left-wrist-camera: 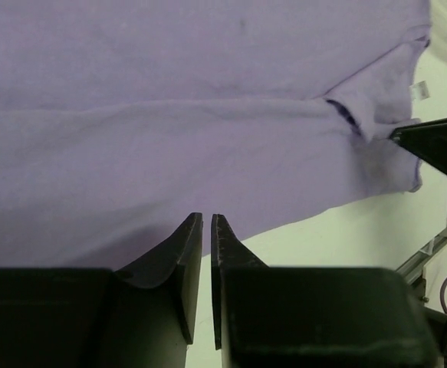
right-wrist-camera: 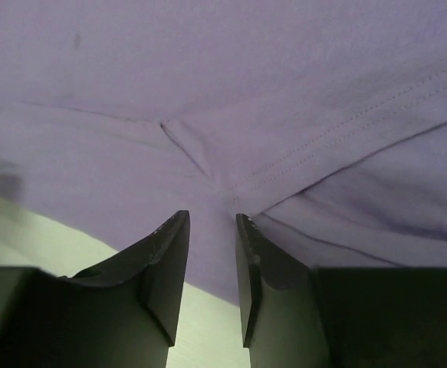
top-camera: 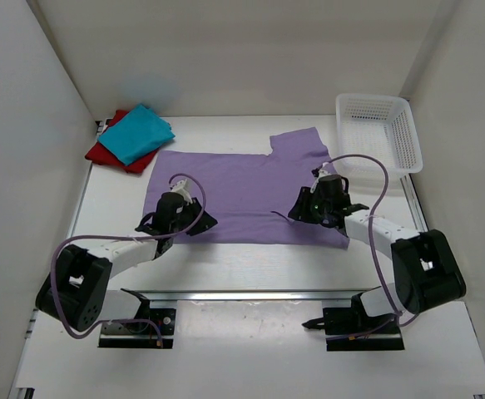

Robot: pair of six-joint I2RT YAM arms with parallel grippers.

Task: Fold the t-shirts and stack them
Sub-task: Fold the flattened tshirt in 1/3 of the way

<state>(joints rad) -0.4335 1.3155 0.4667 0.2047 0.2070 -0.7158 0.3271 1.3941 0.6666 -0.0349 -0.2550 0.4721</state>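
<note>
The lilac t-shirt [top-camera: 242,191] lies spread flat across the middle of the table, one sleeve toward the back right. My left gripper [top-camera: 197,219] hovers at its near left hem. In the left wrist view the jaws [left-wrist-camera: 206,218] stand only a thin slit apart, bare table showing between them and the lilac cloth [left-wrist-camera: 169,115] just beyond the tips. My right gripper [top-camera: 299,211] is over the near right part; its jaws [right-wrist-camera: 211,218] are open above the lilac cloth [right-wrist-camera: 208,77] by a sleeve seam, holding nothing. The teal t-shirt [top-camera: 138,133] lies folded on the red t-shirt [top-camera: 101,153] at the back left.
A white mesh basket [top-camera: 373,100] stands at the back right corner, close to the lilac sleeve. White walls close in the table on three sides. A metal rail [top-camera: 250,295] runs across the table in front of the arm bases.
</note>
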